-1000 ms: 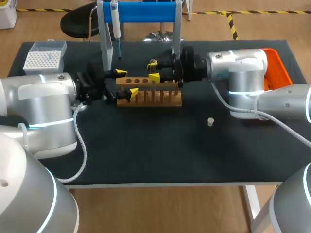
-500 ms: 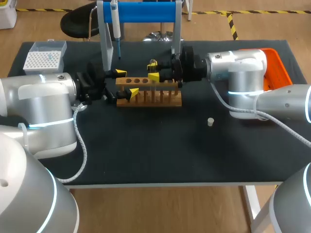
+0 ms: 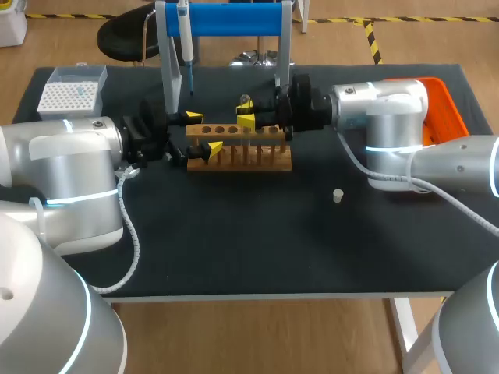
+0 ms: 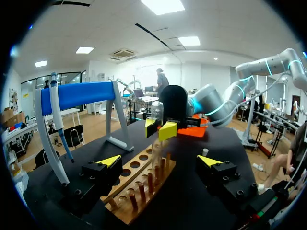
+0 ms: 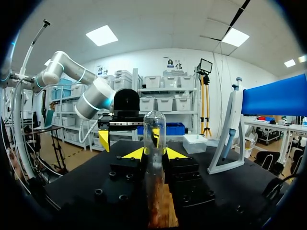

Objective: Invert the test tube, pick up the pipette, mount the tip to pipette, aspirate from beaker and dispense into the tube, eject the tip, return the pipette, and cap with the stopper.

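where right end effector (image 5: 154,154) clamps, tube (image 5: 154,125) between

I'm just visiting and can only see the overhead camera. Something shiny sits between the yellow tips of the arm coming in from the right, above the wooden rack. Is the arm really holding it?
Observer: Yes. In the right wrist view, the right gripper has both fingers against the test tube, one on each side.
Visitor: Which way up is the tube?
Observer: It stands upright with its rounded, closed end on top.
Visitor: And is the other arm squeezing the rack?
Observer: No. In the left wrist view, the left gripper is open, with the end of the wooden rack between its fingers. One finger stands clear of the rack.
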